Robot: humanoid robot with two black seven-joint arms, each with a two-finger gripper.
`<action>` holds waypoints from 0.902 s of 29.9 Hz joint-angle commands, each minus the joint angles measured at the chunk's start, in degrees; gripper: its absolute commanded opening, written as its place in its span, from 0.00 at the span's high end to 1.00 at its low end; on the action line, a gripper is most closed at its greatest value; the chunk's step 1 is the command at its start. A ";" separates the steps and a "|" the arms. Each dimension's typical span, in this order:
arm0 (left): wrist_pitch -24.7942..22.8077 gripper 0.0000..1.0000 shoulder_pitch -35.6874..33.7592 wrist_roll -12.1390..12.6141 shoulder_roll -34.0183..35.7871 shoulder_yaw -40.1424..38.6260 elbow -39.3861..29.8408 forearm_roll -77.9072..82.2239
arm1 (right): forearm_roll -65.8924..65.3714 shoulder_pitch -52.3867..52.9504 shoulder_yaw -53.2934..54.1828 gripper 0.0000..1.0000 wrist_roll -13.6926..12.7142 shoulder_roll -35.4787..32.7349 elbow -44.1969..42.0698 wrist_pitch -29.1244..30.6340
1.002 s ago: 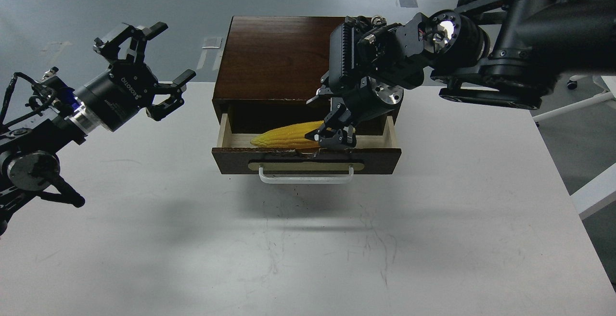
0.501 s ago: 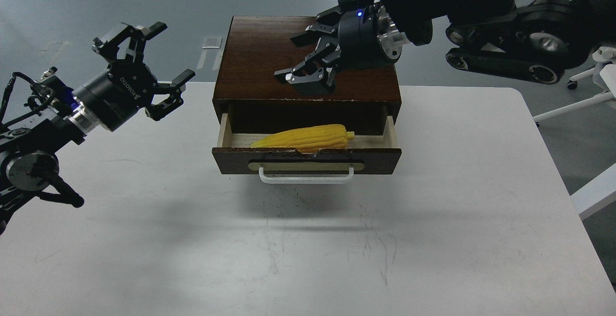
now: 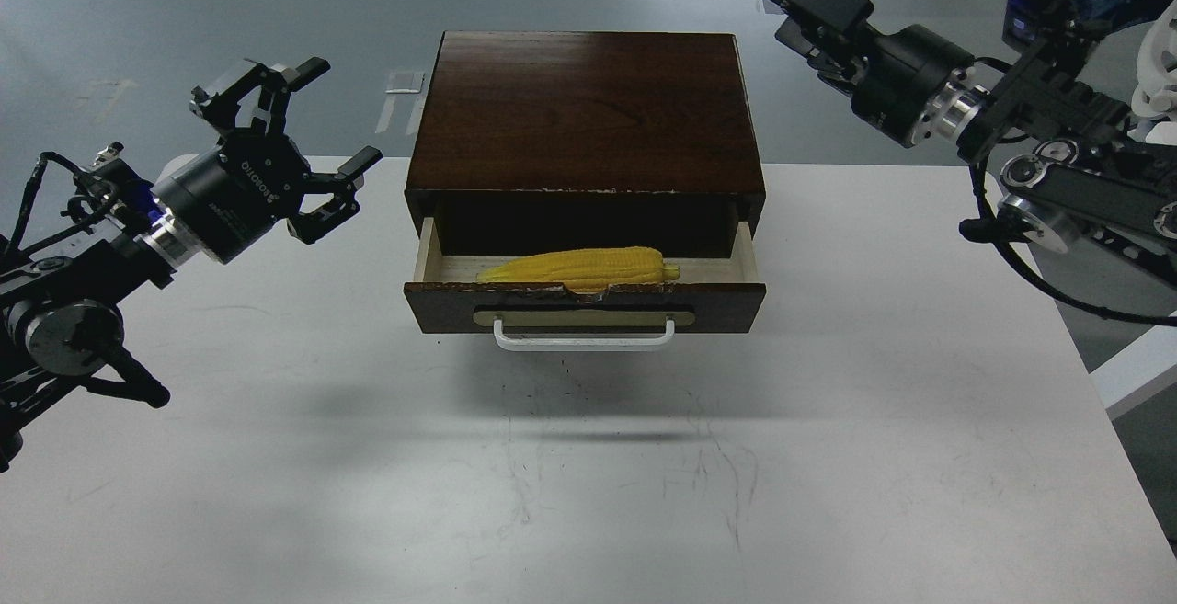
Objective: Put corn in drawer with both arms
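Note:
The yellow corn [image 3: 579,266] lies lengthwise inside the open drawer [image 3: 717,295], its tip to the left, just behind the dark front with the white handle [image 3: 584,339]. My left gripper [image 3: 303,126] is open and empty, held above the table to the left of the box. My right gripper [image 3: 789,8] is open and empty, raised high to the right of the box's back corner, apart from everything.
The dark brown box casing [image 3: 585,108] stands at the table's far middle. The white table [image 3: 588,494] extends to the front and both sides. White furniture legs [image 3: 1131,374] stand on the floor beyond the right edge.
My right gripper let go of the corn in the drawer, rose over the box top, then swung away up and to the right. The corn stays in the drawer. My left gripper shifted slightly.

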 commanded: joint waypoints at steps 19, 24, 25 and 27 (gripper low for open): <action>0.00 0.02 1.27 0.00 -1.57 -0.26 0.17 0.00 | 26.66 -19.53 9.36 0.00 0.02 0.47 -5.99 16.80; 0.00 0.02 1.62 0.00 -1.39 -1.13 0.17 0.00 | 26.48 -19.53 9.71 0.00 0.02 2.75 -5.82 16.97; 0.00 0.02 1.71 0.00 -1.39 -1.22 0.17 0.00 | 26.48 -19.53 9.71 0.00 0.02 3.02 -5.73 16.97; 0.00 0.02 1.80 0.00 -1.31 -1.31 0.08 0.00 | 26.48 -19.53 9.88 0.00 0.02 3.46 -5.55 17.06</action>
